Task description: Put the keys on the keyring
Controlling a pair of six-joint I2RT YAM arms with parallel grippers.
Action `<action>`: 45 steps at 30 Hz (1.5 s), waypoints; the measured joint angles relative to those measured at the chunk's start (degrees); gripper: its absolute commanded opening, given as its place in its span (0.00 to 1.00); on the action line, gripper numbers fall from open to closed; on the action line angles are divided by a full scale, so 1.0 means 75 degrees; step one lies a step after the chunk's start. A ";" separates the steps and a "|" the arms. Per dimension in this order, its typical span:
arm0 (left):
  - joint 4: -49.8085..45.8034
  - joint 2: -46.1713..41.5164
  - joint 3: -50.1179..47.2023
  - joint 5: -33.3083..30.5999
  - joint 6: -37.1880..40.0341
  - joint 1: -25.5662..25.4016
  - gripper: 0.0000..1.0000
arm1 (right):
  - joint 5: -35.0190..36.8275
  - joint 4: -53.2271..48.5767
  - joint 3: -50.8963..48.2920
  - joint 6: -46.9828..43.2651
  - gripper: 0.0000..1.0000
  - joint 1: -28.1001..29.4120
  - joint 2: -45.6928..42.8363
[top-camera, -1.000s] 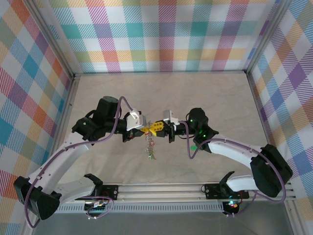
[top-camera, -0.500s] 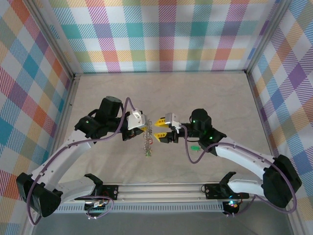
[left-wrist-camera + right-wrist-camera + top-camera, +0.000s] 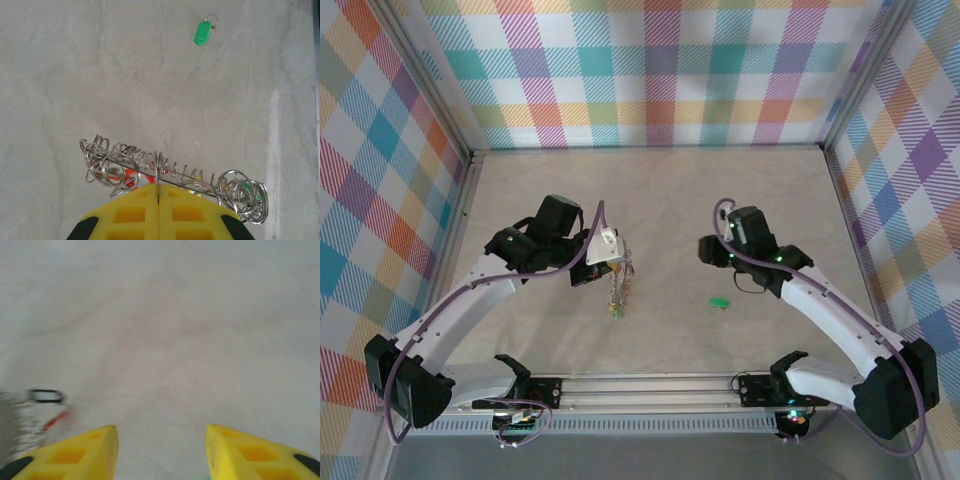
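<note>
The keyring [image 3: 172,176], a thin wire loop strung with many small split rings and keys with red, yellow and green tags, is pinched between my left gripper's [image 3: 158,186] shut yellow fingers. From above, the keyring [image 3: 618,290] hangs below the left gripper [image 3: 613,262] over the table's middle. One loose key with a green tag [image 3: 202,33] lies flat on the table; from above, that green key [image 3: 719,301] lies below the right gripper [image 3: 706,250]. My right gripper [image 3: 162,440] stands open with nothing between its fingers, apart from the keyring to its left.
The grey table surface [image 3: 660,190] is walled by plaid panels [image 3: 650,70] at the back and both sides. A metal rail [image 3: 650,388] with the arm bases runs along the near edge. A blurred bit of the keyring [image 3: 35,415] shows at the right wrist view's left edge.
The right gripper has let go at the keyring, opened and drawn back to the right. The left gripper has kept its hold and shifted slightly lower with the keyring.
</note>
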 measured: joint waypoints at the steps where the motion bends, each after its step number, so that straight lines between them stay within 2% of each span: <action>1: -0.0017 0.0020 0.0023 -0.0050 0.0000 -0.0003 0.00 | 0.0009 -0.0344 -0.0207 0.0449 0.44 -0.0166 0.0000; 5: -0.0131 0.0184 0.0137 -0.0119 -0.0003 -0.0006 0.00 | -0.0344 -0.1157 -0.1145 0.1731 0.45 -0.0603 0.0026; 9: -0.0175 0.0309 0.0152 -0.0163 -0.0012 -0.0009 0.00 | -0.0743 -0.1303 -0.1690 0.2372 0.43 -0.0883 0.0157; 21: -0.0166 0.0312 0.0152 -0.0169 -0.0070 -0.0020 0.00 | -0.1300 -0.0437 -0.2020 0.2897 0.24 -0.1107 0.0871; 23: -0.0169 0.0312 0.0152 -0.0169 -0.0117 -0.0020 0.00 | -0.1320 -0.0335 -0.2040 0.2906 0.21 -0.1113 0.0982; 27: -0.0169 0.0312 0.0152 -0.0166 -0.0181 -0.0026 0.00 | -0.1323 -0.0239 -0.2040 0.2900 0.21 -0.1113 0.1134; 29: -0.0169 0.0312 0.0152 -0.0166 -0.0204 -0.0032 0.00 | -0.1320 -0.0195 -0.2057 0.2908 0.08 -0.1113 0.1134; 31: -0.0169 0.0312 0.0152 -0.0166 -0.0224 -0.0035 0.00 | -0.1343 -0.0172 -0.2069 0.2894 0.01 -0.1116 0.1139; 40: -0.0160 0.0312 0.0152 -0.0102 -0.0385 -0.0035 0.00 | -0.1448 -0.0195 -0.1953 0.2060 0.00 -0.0979 0.0705; 45: -0.0402 0.0595 0.0417 -0.0114 -0.0557 -0.0035 0.00 | -0.1763 0.0050 -0.1244 0.0717 0.00 -0.0099 0.0085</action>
